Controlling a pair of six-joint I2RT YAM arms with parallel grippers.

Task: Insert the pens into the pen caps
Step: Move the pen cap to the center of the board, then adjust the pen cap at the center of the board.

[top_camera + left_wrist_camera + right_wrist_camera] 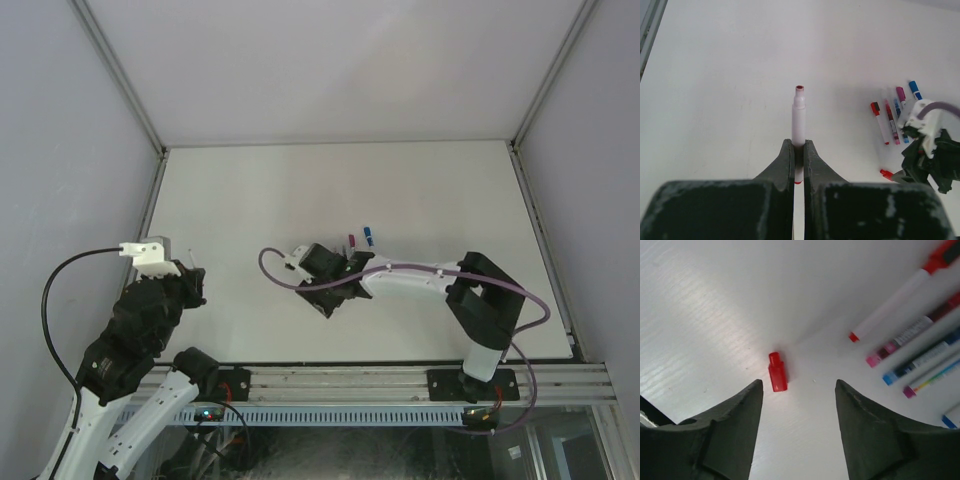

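My left gripper is shut on a white pen, which points away with its uncapped red tip forward. It hovers at the table's left side. My right gripper stands open just above the table. A red pen cap lies flat ahead of its left finger, not between the jaws. The same cap shows beside the right gripper in the left wrist view. Several more pens lie side by side to its right: a red-ended one, a magenta one and a blue one.
The pens' capped ends poke out beyond the right wrist in the top view. A purple cable loops off that wrist. Grey walls close in the white table on three sides; a metal rail runs along the near edge.
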